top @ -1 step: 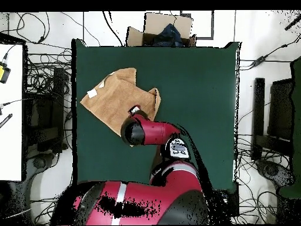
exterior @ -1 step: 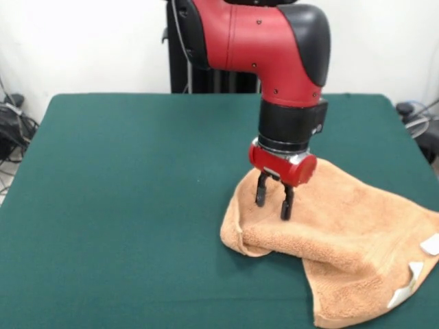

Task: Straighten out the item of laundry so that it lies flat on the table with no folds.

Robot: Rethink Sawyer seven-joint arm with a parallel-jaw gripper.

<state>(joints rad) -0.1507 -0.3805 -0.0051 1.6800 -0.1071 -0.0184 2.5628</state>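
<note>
Nearest the camera lay the light orange-tan terry-cloth towel (exterior @ -1 step: 350,233), rumpled at the table's front right in the front view, its lower edge doubled into a thick rolled fold and its left end bunched into a rounded hump. Small white tags (exterior @ -1 step: 411,281) showed at its right edge. From overhead the towel (top @ -1 step: 117,97) sat toward one long side of the dark green felt-topped table (top @ -1 step: 194,76), with one corner flipped over near the arm.

The red and black arm's gripper (exterior @ -1 step: 274,199) hung directly above the bunched left end, its two dark fingers (exterior @ -1 step: 261,192) parted with nothing between them, tips just at or barely touching the cloth; contact could not be settled.

The task looked barely begun: the folded front edge and turned corner were yet to be drawn out, and plenty of bare table lay to the left for spreading.
</note>
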